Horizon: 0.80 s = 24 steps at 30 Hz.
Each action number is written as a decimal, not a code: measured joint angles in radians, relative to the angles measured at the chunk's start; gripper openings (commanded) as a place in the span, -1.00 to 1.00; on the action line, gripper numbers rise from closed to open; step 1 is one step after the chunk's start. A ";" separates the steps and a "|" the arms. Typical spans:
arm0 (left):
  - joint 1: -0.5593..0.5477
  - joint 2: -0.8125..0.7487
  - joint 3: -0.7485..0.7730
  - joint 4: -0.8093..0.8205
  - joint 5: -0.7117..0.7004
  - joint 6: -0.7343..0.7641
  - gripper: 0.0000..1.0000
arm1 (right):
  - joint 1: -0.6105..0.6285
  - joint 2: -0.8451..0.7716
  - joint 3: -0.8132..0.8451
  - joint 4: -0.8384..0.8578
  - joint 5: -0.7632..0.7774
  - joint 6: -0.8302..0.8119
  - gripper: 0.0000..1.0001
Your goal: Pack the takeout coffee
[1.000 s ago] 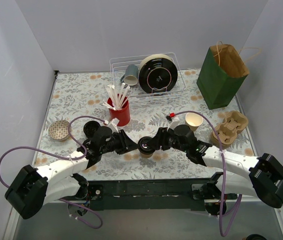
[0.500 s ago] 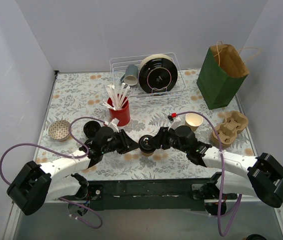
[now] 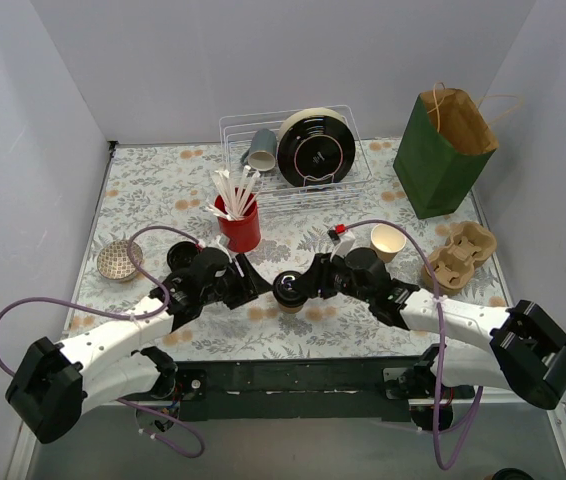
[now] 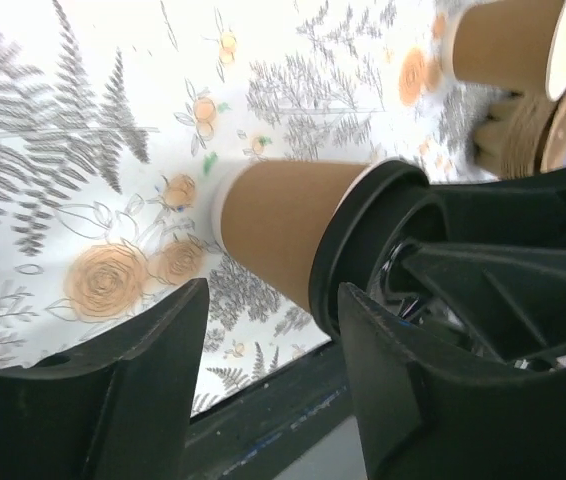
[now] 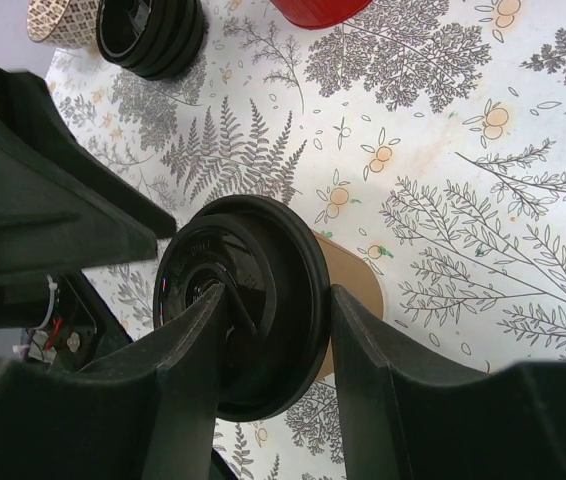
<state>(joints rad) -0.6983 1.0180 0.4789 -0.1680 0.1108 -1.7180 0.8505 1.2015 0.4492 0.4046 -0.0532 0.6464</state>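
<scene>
A brown paper coffee cup [image 3: 288, 297] with a black lid [image 5: 233, 300] stands on the floral mat at the middle front. My right gripper [image 3: 300, 284] is shut on it, and in the right wrist view [image 5: 278, 300] its fingers straddle the lid rim and cup side [image 5: 348, 275]. My left gripper [image 3: 249, 280] is open and empty just left of the cup. In the left wrist view [image 4: 271, 330] the cup [image 4: 283, 220] stands between and beyond its fingertips. An open unlidded cup [image 3: 388, 241], a cardboard cup carrier [image 3: 460, 255] and a green paper bag [image 3: 441, 150] are on the right.
A red holder with white straws [image 3: 238, 225] stands behind my left gripper. A stack of black lids [image 3: 181, 257] and a small mesh bowl [image 3: 118, 260] sit to the left. A wire rack [image 3: 298, 150] with a plate and mug is at the back.
Both grippers have hardly moved. The right one keeps its hold on the lidded cup, and the left one has opened beside it.
</scene>
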 measured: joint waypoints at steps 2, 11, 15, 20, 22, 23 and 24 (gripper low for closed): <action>0.003 -0.012 0.052 -0.077 -0.046 0.027 0.12 | -0.002 0.005 0.015 -0.021 -0.010 -0.019 -0.02; 0.019 0.028 0.140 -0.161 -0.099 0.146 0.05 | -0.019 0.049 0.085 -0.075 -0.097 -0.120 -0.04; 0.026 0.097 0.145 -0.160 -0.066 0.193 0.05 | -0.038 0.072 0.103 -0.074 -0.168 -0.187 -0.03; 0.037 0.099 0.144 -0.160 -0.034 0.236 0.06 | -0.083 0.126 0.158 -0.098 -0.301 -0.288 -0.03; 0.042 0.088 0.141 -0.161 -0.035 0.246 0.07 | -0.095 0.154 0.192 -0.126 -0.355 -0.338 -0.03; 0.044 0.081 0.139 -0.161 -0.035 0.249 0.07 | -0.100 0.168 0.209 -0.141 -0.379 -0.359 -0.03; 0.046 0.073 0.139 -0.161 -0.036 0.252 0.07 | -0.105 0.181 0.225 -0.152 -0.395 -0.372 -0.03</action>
<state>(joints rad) -0.6525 1.0908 0.6178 -0.3294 0.0746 -1.4658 0.7456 1.3823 0.6739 0.2523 -0.4484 0.2741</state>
